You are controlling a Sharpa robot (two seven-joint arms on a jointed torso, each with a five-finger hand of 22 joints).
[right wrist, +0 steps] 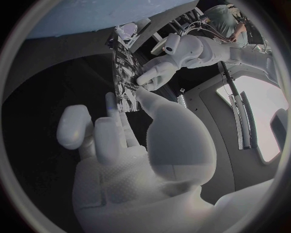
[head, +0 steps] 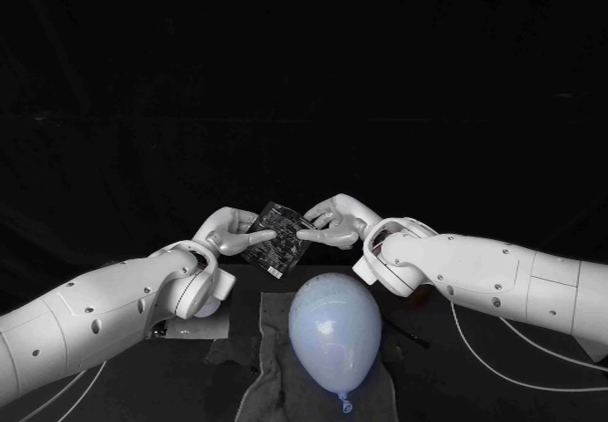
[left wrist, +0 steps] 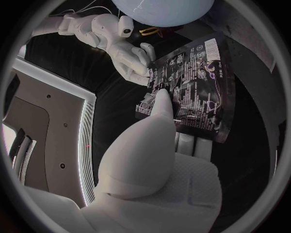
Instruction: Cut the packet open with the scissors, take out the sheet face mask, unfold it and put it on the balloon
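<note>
A dark printed packet [head: 281, 237] hangs in the air above the table's middle, held between both hands. My left hand [head: 232, 234] pinches its left edge, and my right hand [head: 335, 221] pinches its upper right edge. The left wrist view shows the packet [left wrist: 194, 87] flat, with small print on it, my left hand's thumb [left wrist: 159, 109] on its edge and my right hand [left wrist: 127, 53] at its far corner. The right wrist view shows the packet [right wrist: 124, 77] edge-on between my right hand [right wrist: 139, 145] and my left hand [right wrist: 162, 69]. A pale blue balloon [head: 335, 330] lies below, near the front.
The balloon rests on a grey cloth [head: 272, 369] spread on the black table. A small shiny flat thing [head: 190, 330] lies left of the cloth. Something with yellow handles [left wrist: 150, 31], perhaps the scissors, lies beside the balloon [left wrist: 164, 9]. White cables trail under both arms.
</note>
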